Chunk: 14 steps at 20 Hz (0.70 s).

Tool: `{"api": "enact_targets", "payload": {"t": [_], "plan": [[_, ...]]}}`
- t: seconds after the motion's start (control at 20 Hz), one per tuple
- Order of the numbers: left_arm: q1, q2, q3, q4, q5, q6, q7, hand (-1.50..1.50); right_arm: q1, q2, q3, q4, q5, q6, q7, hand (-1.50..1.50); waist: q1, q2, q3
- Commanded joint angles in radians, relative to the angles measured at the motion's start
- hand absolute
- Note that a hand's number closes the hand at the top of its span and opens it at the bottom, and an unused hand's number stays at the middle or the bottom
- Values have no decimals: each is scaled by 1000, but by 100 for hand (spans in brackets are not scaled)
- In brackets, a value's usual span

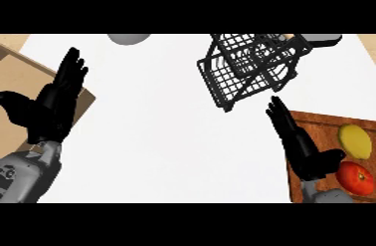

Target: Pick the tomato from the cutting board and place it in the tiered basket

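Tomato (357,177) just beside open right hand (303,149).

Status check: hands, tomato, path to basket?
Both robot hands open: left robot hand resting at left, right robot hand beside cutting board. Tomato on board, ungrasped, lemon adjacent. Tiered basket ahead, nothing between.

The tomato (357,178) is red and round, lying on the near part of the brown cutting board (316,121) at the scene's right. The tiered basket (246,68), of black wire mesh, stands tilted at the far side, left of the board.
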Motion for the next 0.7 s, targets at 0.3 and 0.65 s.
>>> {"api": "enact_targets", "payload": {"t": [0.3, 0.65], "plan": [[88, -17, -8, 14, -46, 43, -46, 0, 0, 60, -516, -153, -459, -20, -232, 150, -177, -88, 37], [132, -114, -91, 15, -93, 60, -124, 0, 279, -212, -674, -6, -796, 624, -62, -150, -71, -21, -10]]}}
